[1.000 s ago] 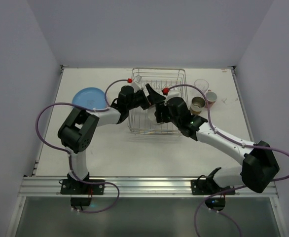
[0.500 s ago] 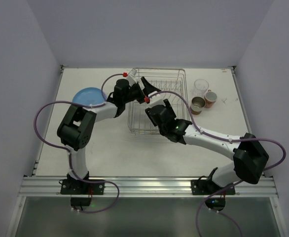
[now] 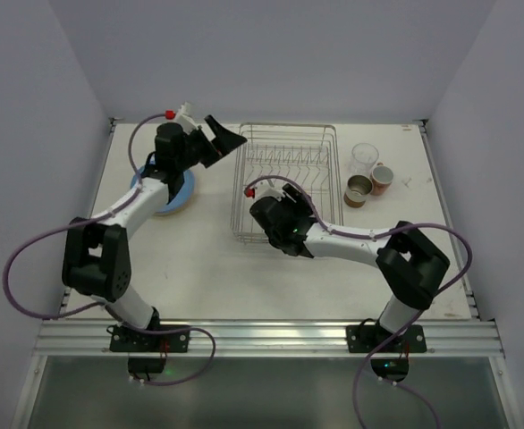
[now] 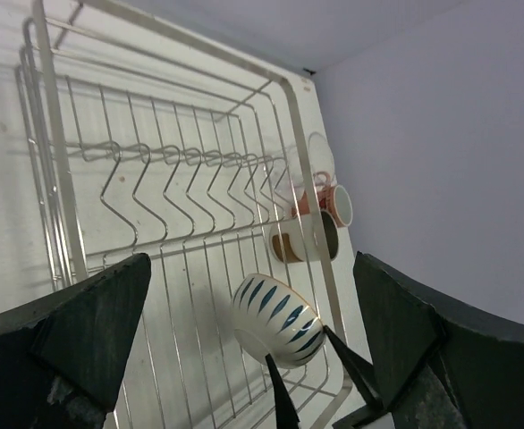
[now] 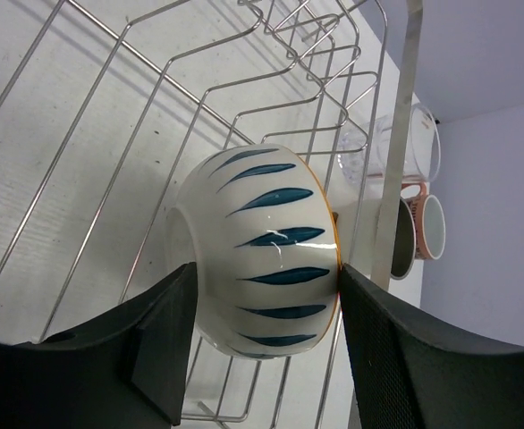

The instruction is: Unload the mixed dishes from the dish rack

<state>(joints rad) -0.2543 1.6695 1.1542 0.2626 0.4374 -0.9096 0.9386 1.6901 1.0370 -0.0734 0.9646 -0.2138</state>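
The desk (image 3: pixel 199 268) carries the dish rack (image 3: pixel 289 128) at its far middle. A blue plate (image 3: pixel 168 206) lies out to the rack's left, and a tumbler (image 3: pixel 364 155) and two cups (image 3: pixel 360 190) stand just off its right side. The plate slots look bare, so what counts is the bowl (image 5: pixel 253 223). It sits low in the rack's near end, tipped on its side and straight in front of the right claw (image 5: pixel 266 268). Its axis runs across the jaws, foot against one finger and orange rim against the other, so the claw appears clenched on it. Whether it has reached the wire floor is hard to tell. The left claw (image 4: pixel 251 259) hangs released and empty beyond the rack's far left corner, much farther off. The next move is likely the right arm's, setting the bowl down in the rack and letting go.
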